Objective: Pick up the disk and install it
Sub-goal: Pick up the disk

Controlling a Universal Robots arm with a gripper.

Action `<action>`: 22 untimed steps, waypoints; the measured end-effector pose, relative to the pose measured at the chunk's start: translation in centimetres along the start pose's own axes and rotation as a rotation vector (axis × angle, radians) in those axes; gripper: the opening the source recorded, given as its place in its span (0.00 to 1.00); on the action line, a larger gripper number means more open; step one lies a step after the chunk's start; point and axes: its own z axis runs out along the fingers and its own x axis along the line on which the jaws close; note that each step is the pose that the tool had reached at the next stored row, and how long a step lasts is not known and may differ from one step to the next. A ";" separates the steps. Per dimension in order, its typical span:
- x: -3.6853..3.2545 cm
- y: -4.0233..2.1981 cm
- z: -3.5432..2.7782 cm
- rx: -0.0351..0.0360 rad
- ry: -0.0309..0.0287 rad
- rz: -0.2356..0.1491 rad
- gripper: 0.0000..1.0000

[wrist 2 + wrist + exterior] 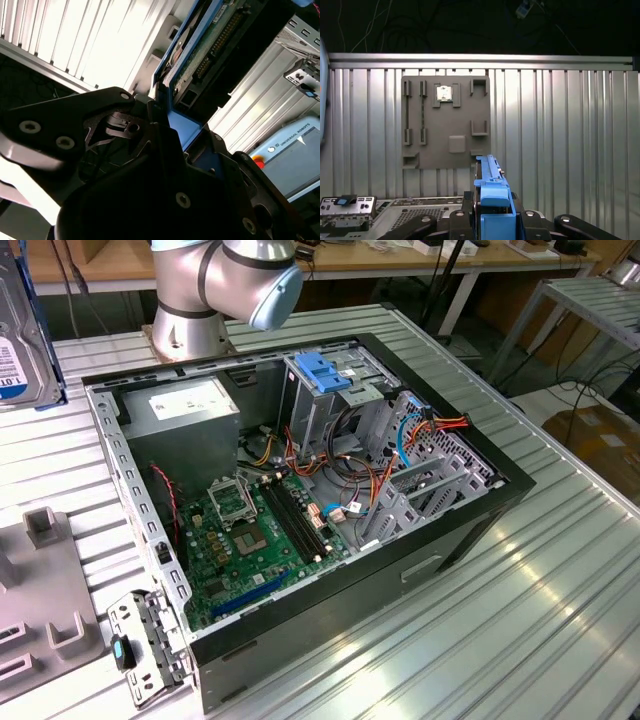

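Exterior view: computer case (330, 640) holds motherboard (250, 540); disk (20, 355) outside it.

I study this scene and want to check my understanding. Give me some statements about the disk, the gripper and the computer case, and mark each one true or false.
1. The gripper is closed on the flat rectangular disk, gripping its blue plastic carrier frame. True.
2. The disk sits inside the grey metal drive cage. False: it is held in the gripper, outside the case, at the exterior view's left edge.
3. The black computer case lies open, with its green motherboard exposed. True.
4. The grey fixture plate lies inside the case. False: it lies on the ribbed metal table, beside the case.
5. A blue plastic latch piece sits on top of the drive cage. True.
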 end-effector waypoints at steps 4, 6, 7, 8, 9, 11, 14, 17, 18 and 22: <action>0.05 -0.46 -0.01 0.0001 0.0000 0.000 0.37; 0.08 -0.66 -0.01 0.0001 -0.0001 0.000 0.37; 0.09 -0.78 -0.02 0.0000 0.0000 0.000 0.37; 0.09 -0.88 -0.02 0.0001 0.0000 0.000 0.37; 0.11 -1.03 -0.02 0.0001 -0.0001 0.000 0.37; 0.11 -1.22 -0.03 0.0000 0.0000 0.000 0.37; 0.13 -1.57 -0.03 0.0001 -0.0001 0.000 0.37; 0.15 -1.96 -0.04 0.0001 0.0000 0.000 0.37; 0.16 -2.07 -0.04 0.0000 0.0000 0.000 0.37; 0.19 -2.71 -0.06 0.0001 0.0000 0.000 0.37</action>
